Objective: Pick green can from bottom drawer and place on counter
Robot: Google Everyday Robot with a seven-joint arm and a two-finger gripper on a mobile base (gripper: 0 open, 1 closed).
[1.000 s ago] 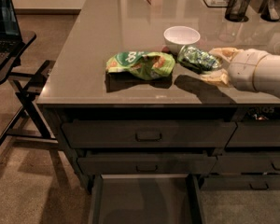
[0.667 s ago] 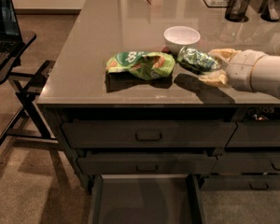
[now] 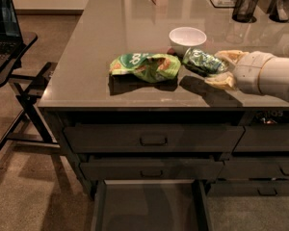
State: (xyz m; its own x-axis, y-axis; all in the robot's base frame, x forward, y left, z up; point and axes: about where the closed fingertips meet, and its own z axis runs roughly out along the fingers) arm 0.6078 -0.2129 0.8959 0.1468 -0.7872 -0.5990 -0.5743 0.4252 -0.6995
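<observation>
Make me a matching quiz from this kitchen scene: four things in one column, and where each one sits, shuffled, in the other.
Things:
1. green can
2. white bowl
3. snack bag
4. bottom drawer

Places:
A. pulled out, down near the floor
B. standing upright on the counter, behind the can
C. at the opening gripper, over the counter near its front edge
D. lying crumpled on the counter, beside the can

Pairs: 1-C, 2-B, 3-D, 4-A
</observation>
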